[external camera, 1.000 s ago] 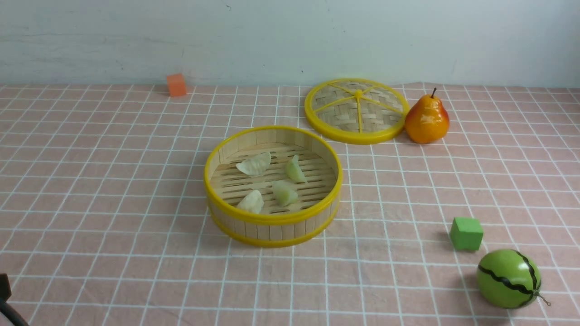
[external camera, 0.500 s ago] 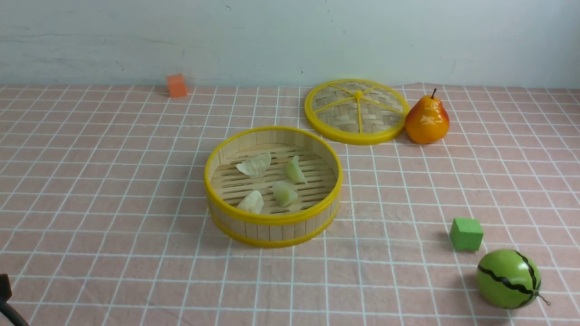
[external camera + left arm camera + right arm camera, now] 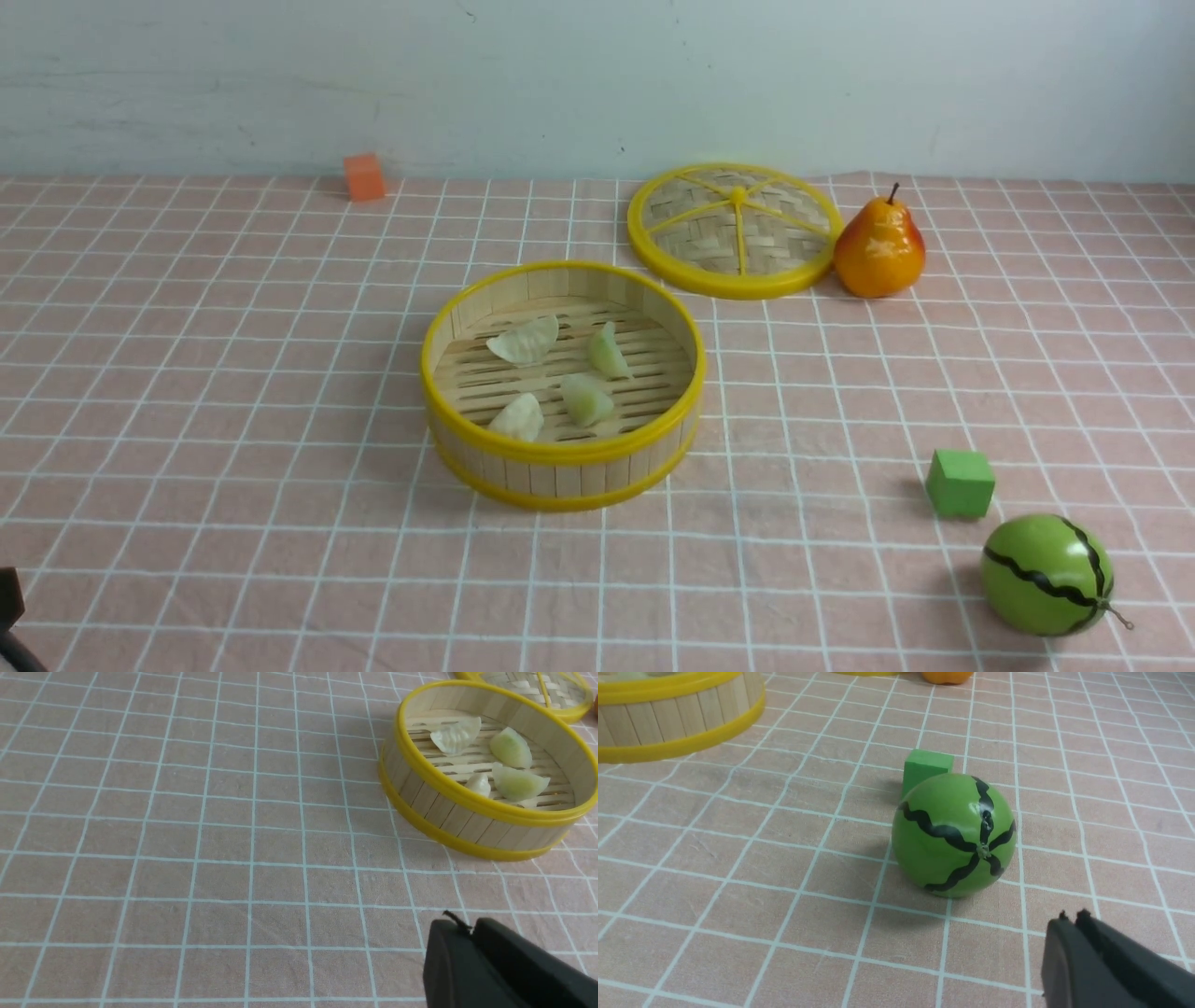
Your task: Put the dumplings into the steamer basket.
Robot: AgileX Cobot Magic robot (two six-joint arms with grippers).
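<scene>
Dumplings [image 3: 560, 371]: all four lie on the slatted floor of the steamer basket [image 3: 560, 455], mid-table.
Left gripper [image 3: 460, 927]: jaws together, empty, near-left of the basket.
Right gripper [image 3: 1073, 917]: jaws together, empty, just near the watermelon [image 3: 955, 835].

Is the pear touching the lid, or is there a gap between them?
Cannot tell. In the front view the pear stands right beside the lid, and its outline meets the lid's yellow rim, but no view shows clearly whether they touch or one only overlaps the other.
</scene>
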